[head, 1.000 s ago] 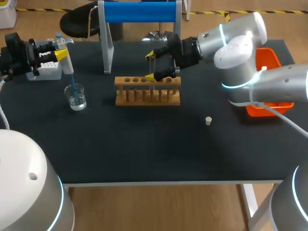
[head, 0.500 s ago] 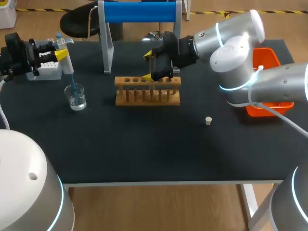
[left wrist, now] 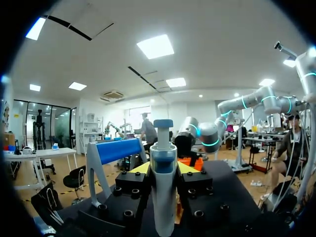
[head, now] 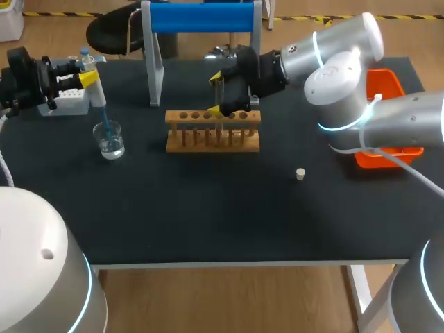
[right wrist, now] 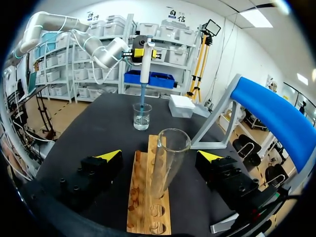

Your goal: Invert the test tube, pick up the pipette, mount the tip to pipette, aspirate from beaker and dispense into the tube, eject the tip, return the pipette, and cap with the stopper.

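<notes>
The test tube (right wrist: 165, 163) stands mouth up in a middle hole of the wooden rack (right wrist: 139, 197), leaning a little. The right gripper (right wrist: 159, 157) brackets it with its fingers spread wide, neither one touching the glass. Over the last second this gripper stays nearly still at the rack (the last half second shows almost no shift). I judge the inverting step done and the tube released, ready to be filled.

At the table's far left nothing moves. The left gripper (left wrist: 163, 168) is clamped on the pipette (left wrist: 163, 192), whose blue tip dips into the beaker (head: 109, 142), so aspirating seems under way. The stopper (head: 300, 174) lies well apart from the rack, untouched. The right arm likely needs to clear the rack before dispensing.
</notes>
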